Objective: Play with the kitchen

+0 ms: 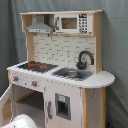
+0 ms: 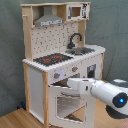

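Observation:
The kitchen (image 1: pixel 62 75) is a tall white and light-wood toy with a black stovetop (image 1: pixel 32 65), a grey sink (image 1: pixel 72 74), a black faucet (image 1: pixel 85 59), a hood (image 1: pixel 40 27) and a microwave (image 1: pixel 70 23). In the second exterior view its oven door (image 2: pixel 67 106) hangs open, window facing out. My white arm (image 2: pixel 107 92) comes in from the second exterior view's lower right. The gripper (image 2: pixel 71 83) is level with the door's top edge, just below the knobs (image 2: pixel 56 76). Contact with the door cannot be made out. A rounded piece of the arm (image 1: pixel 22 121) shows at the first exterior view's bottom edge.
A grey-green curtain (image 2: pixel 112 25) hangs behind the kitchen. The floor (image 2: pixel 15 117) is wood. The counter's rounded end (image 1: pixel 102 79) juts out beside the sink. The open door (image 1: pixel 6 102) stands at the first exterior view's lower left.

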Available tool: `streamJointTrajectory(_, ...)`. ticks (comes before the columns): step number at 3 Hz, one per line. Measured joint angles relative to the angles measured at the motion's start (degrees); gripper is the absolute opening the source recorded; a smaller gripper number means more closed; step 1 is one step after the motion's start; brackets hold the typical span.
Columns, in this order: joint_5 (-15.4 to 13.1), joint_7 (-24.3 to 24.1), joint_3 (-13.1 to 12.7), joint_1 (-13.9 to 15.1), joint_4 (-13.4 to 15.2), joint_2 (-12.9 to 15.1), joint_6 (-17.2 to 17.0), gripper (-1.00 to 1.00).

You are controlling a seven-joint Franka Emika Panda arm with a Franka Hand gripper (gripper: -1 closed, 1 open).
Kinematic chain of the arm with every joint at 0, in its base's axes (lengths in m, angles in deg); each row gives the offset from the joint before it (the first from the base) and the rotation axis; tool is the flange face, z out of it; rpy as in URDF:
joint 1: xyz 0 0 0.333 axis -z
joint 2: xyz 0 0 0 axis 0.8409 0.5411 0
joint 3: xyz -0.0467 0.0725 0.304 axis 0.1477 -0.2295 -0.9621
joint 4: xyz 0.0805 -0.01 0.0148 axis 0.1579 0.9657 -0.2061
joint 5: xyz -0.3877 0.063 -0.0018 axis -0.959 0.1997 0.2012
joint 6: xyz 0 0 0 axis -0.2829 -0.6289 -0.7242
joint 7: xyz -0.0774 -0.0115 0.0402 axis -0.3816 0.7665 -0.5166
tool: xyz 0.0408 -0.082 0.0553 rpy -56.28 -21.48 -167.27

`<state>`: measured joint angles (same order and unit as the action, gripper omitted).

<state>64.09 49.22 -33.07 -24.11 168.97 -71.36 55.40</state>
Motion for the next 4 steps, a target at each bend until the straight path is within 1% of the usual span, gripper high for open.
streamJointTrajectory(2, -0.05, -0.05, -3.26, -2.05, 4.85, 0.03, 11.79, 1.00)
streamJointTrajectory(3, -0.05, -0.14, -4.70, -3.38, 8.03, 0.23, 17.79, 1.00)
streamJointTrajectory(4, -0.04, -0.57, -6.44, -5.06, 12.47, 0.73, 25.21, 1.00)
